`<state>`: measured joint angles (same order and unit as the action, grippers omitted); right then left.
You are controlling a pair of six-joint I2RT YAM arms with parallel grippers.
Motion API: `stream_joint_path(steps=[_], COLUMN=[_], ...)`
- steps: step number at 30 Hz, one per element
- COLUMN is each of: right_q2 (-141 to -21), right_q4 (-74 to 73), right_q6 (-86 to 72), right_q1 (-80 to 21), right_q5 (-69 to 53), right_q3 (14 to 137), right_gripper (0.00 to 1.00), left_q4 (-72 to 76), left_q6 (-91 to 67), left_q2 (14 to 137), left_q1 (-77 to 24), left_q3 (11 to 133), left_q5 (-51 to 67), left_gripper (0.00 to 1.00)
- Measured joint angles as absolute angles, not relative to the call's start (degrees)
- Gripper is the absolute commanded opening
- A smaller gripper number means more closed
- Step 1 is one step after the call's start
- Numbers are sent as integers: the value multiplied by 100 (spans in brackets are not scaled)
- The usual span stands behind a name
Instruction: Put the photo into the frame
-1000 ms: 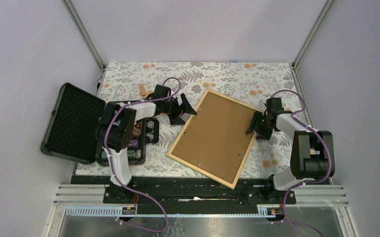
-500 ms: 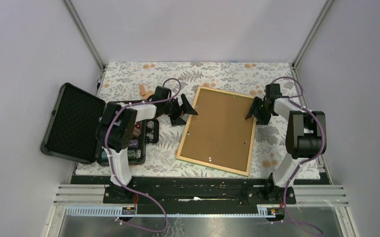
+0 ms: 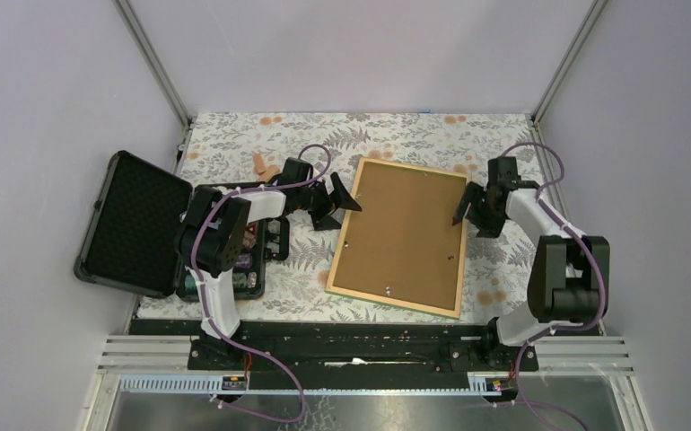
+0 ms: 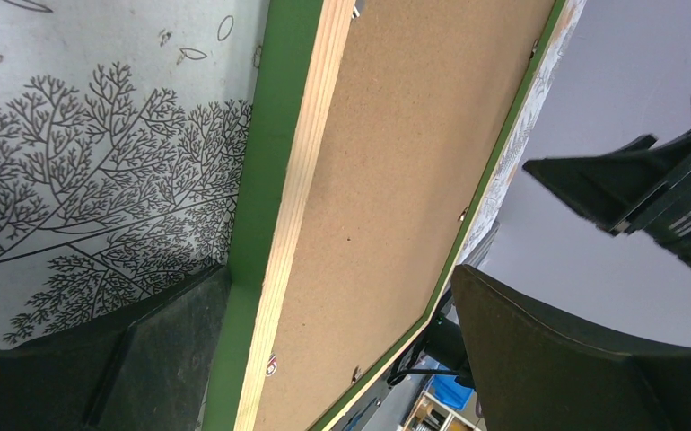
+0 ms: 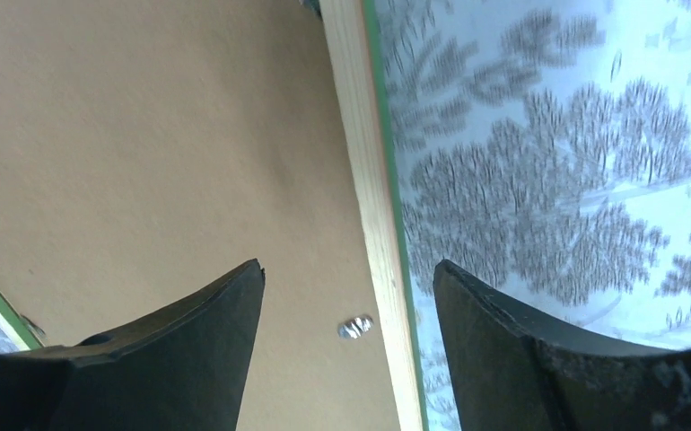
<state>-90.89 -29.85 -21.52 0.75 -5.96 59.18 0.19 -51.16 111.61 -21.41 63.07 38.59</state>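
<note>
While the frame (image 3: 394, 302) lies face down at centre of the top view, backing board (image 3: 405, 233) uppermost, the photo shows nowhere; whether it sits beneath cannot be told. An open black case (image 3: 135, 224) stands at left, obstructing nothing. Left gripper (image 3: 340, 208), jaws wide, flanks the frame's upper-left edge. Right gripper (image 3: 465, 206), jaws apart, straddles the right edge, gripping nothing.

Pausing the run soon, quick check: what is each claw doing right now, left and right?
Left claw: open, with the frame edge between its fingers, not gripped.
Right claw: open, astride the frame's opposite edge, holding nothing.
</note>
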Motion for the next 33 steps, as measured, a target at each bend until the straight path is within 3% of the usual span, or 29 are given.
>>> stream_joint_path(steps=[11, 14, 21, 33], right_q2=[-8340, -8276, -8167, -8191], right_q4=[-3048, -2987, -2921, -2788], right_q6=[-2512, -2602, -2689, -2709], right_q1=[-196, -266, -296, -336], right_q5=[-764, -757, -690, -545], right_q3=[4265, 4233, 4237, 4296], right_gripper=[60, 57, 63, 52], left_q4=[21, 21, 19, 21], left_q6=[-5135, -5133, -5133, -5135], left_q2=[11161, 11161, 11159, 11159], left_q1=[-2130, -2130, -2130, -2130], left_q3=[6294, 6294, 6294, 6294], left_q5=[3883, 3883, 3883, 3887], left_gripper=[99, 99, 99, 99])
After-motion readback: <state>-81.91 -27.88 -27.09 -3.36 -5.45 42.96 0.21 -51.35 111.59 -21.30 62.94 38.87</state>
